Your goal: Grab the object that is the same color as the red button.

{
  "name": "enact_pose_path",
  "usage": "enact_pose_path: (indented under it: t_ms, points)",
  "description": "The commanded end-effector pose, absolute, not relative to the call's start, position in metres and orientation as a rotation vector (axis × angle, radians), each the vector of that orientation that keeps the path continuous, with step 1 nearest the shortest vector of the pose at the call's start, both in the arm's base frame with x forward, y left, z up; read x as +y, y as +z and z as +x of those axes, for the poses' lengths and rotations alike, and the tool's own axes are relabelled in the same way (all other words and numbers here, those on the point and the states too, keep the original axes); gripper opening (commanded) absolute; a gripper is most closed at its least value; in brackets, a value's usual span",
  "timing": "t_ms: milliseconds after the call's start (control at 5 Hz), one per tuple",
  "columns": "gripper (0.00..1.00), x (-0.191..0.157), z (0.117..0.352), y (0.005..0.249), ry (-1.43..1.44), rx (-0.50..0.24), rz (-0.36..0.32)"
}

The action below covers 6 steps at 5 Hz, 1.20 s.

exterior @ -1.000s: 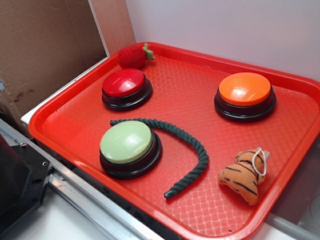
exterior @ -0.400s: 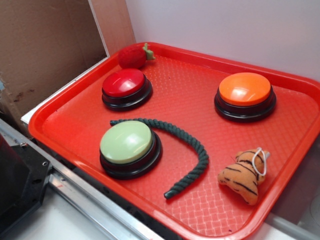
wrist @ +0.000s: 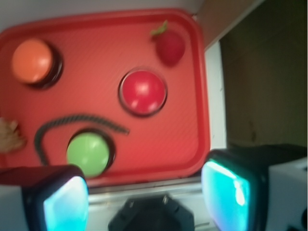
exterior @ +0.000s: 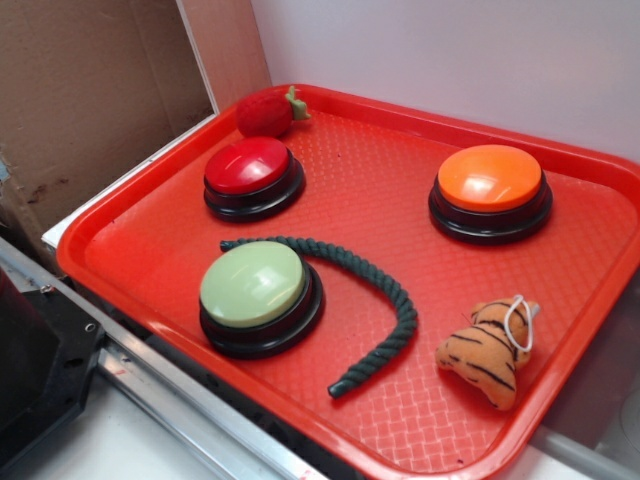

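A: Which step is the robot on?

B: The very start, by the look of it. In the wrist view the gripper [wrist: 144, 192] hangs high, short of the near rim of the red tray [exterior: 170, 175] — the two pads [wrist: 65, 204] stand wide apart with nothing between them. The exterior view shows no arm over the tray at all.

A: And the thing it has to take?

B: The small red plush strawberry [exterior: 264, 113]. It matches the red button [exterior: 250, 170] in colour and lies just beyond that button, toward the far left corner of the tray, green stem pointing to the right. It appears to sit close against the tray's rim; whether it touches the button cannot be told.

A: What else lies around the red button?

B: On the near side, the pale green button [exterior: 257, 290] with a dark rope [exterior: 385, 300] curling round it. Well off to the right, the orange button [exterior: 490, 185], and nearer the camera a striped tiger plush [exterior: 492, 350].

A: So what does the next move call for?

B: Likely a long reach forward over the green and red buttons, then a descent with the jaws open around the strawberry — the raised rim beside it leaves little room, so the approach probably wants to come from straight above
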State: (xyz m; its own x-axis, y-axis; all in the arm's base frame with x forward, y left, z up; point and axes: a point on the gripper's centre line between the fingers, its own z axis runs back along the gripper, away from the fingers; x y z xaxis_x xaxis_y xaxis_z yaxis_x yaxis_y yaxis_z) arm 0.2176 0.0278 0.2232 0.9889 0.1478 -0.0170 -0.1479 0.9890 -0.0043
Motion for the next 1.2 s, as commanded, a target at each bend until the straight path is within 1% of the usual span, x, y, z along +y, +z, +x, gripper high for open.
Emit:
enact_pose_path:
  t_ms: [0,200,400,600,800,1000]
  points:
    - [1.00,0.086,0.277,0.198,0.098,0.029,-0.015]
    - [1.00,0.096,0.292,0.167,0.039,0.069,-0.026]
    - [1.00,0.082,0.301,0.143,-0.138,0.095,-0.017]
    - [1.00,0.072,0.304,0.124,-0.387,0.089,0.007]
    - [1.00,0.063,0.302,0.108,-0.562,0.106,0.047]
    - [1.00,0.061,0.307,0.089,-0.535,0.119,0.047]
